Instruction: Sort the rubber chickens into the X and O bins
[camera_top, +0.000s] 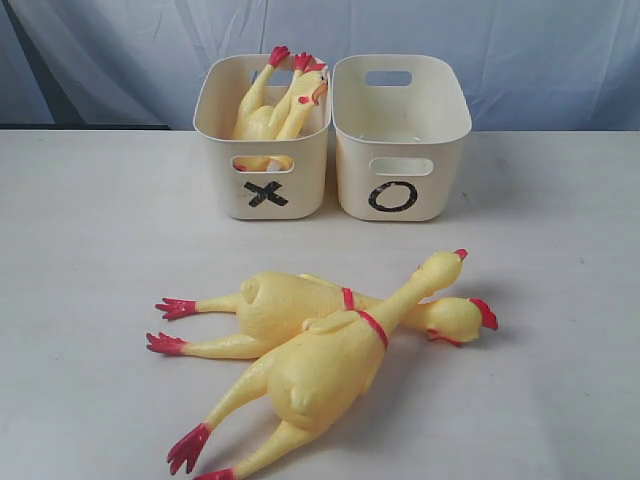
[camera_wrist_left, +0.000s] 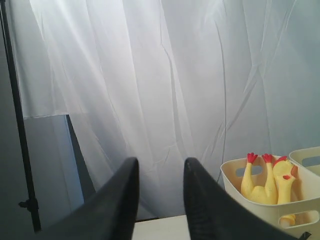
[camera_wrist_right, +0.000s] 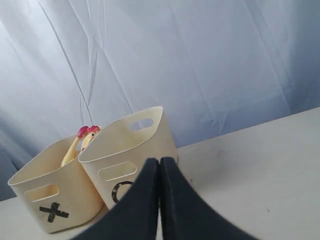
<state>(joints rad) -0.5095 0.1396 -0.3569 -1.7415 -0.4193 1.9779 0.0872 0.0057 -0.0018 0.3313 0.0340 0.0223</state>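
Rubber chickens (camera_top: 285, 305), the two large ones, lie crossed near the worktop's (camera_top: 90, 230) front edge; two small chickens (camera_top: 275, 105) sit in the X bin (camera_top: 225, 170) at the back edge, the O bin (camera_top: 440, 170) beside it empty. Left tool (camera_wrist_left: 160, 162) stands part open, right tool (camera_wrist_right: 159, 161) pinched together (both hold nothing). Better to lift the upper bird (camera_top: 320, 370) first, by its neck, I judge.

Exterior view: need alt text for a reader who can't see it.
Two large rubber chickens lie crossed on a white table, in front of two cream bins. The X bin holds two smaller chickens; the O bin shows none.
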